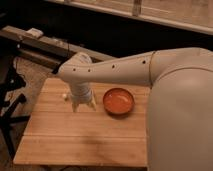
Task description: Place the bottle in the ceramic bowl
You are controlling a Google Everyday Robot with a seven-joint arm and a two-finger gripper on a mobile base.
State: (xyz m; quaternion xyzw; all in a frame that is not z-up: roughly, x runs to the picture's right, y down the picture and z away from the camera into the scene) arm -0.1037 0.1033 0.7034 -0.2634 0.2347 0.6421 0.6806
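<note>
Camera view, glossy round orange-red ceramic bowl (118, 101) on slatted wooden table (75, 140), white gripper (83, 106) just beside it, grasp unclear

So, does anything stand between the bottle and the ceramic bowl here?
Only the robot's own pincer: it is well above the wooden table, with the bottle just showing at its left and the ceramic bowl at its right. Nothing else visible lies between them.
</note>
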